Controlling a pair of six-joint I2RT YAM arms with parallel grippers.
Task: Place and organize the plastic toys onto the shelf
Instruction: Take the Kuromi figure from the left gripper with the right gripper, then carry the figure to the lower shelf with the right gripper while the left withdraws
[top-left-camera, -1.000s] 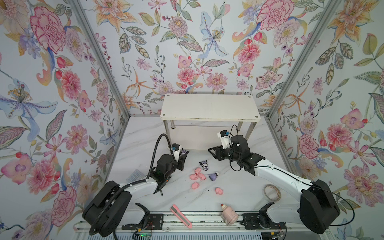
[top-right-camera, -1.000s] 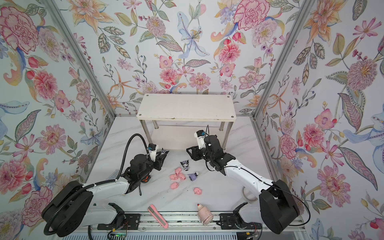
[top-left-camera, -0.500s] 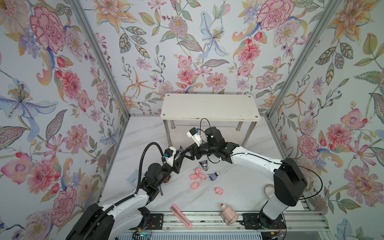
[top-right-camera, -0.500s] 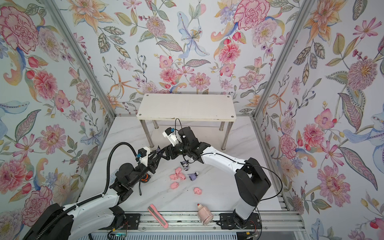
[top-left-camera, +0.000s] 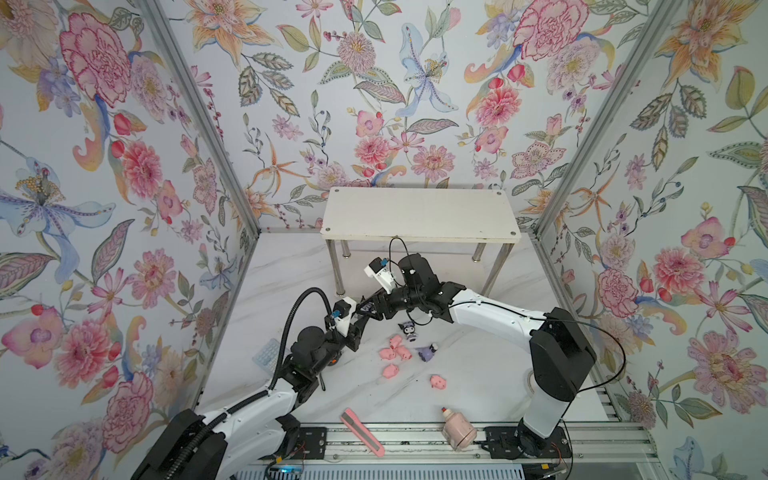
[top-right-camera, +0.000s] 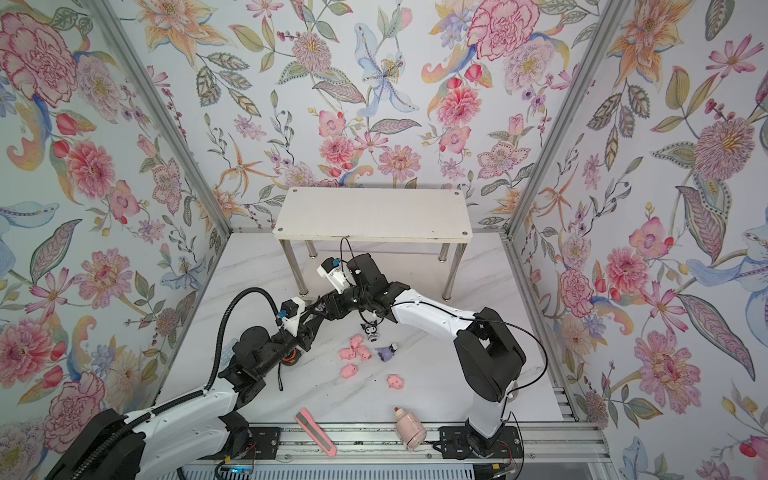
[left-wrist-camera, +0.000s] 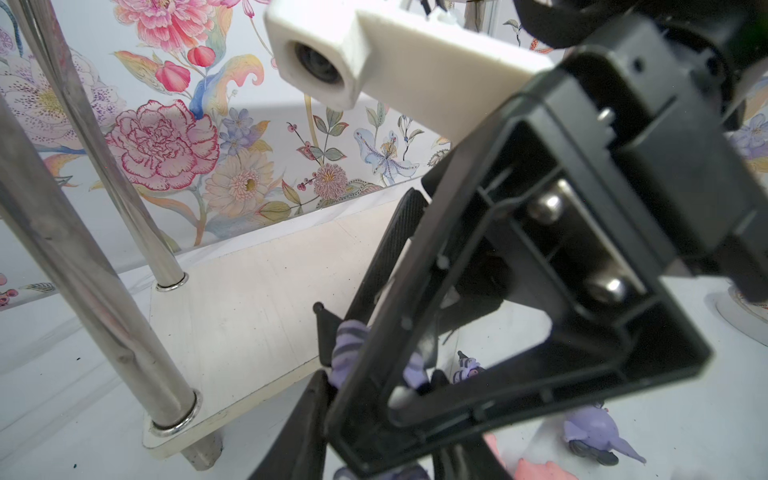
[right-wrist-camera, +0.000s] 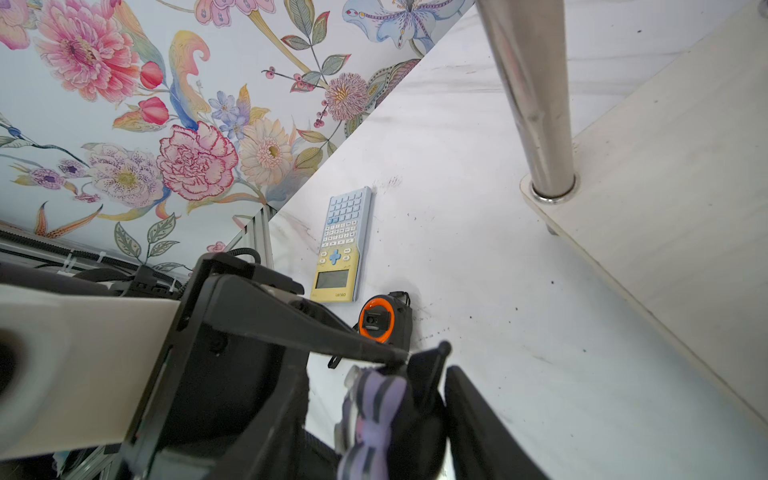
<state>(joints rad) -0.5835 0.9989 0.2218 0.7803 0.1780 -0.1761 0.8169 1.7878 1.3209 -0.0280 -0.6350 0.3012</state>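
Observation:
A purple-white figurine (top-left-camera: 368, 307) with a black horned head hangs above the table in front of the shelf (top-left-camera: 419, 214). My left gripper (top-left-camera: 367, 315) is shut on it. My right gripper (top-left-camera: 370, 305) meets it tip to tip. In the right wrist view the figurine (right-wrist-camera: 374, 399) sits between the right gripper's (right-wrist-camera: 386, 419) fingers, with table showing past one side. In the left wrist view the right gripper's body hides most of the figurine (left-wrist-camera: 347, 349). Another figurine (top-left-camera: 408, 331) stands on the table, a third (top-left-camera: 428, 353) lies there, and several pink pigs (top-left-camera: 390, 370) lie scattered.
A pink box cutter (top-left-camera: 362, 432) and a pale pink bottle (top-left-camera: 457, 428) lie by the front rail. A calculator (right-wrist-camera: 340, 245) and an orange-black tape measure (right-wrist-camera: 380, 322) lie under the left arm. The shelf's chrome legs (left-wrist-camera: 95, 266) and lower board (left-wrist-camera: 249, 311) stand close by.
My right arm swung left across the table to meet the left gripper. The left arm lifted the figurine up toward it. The right fingers now stand on either side of the figurine.

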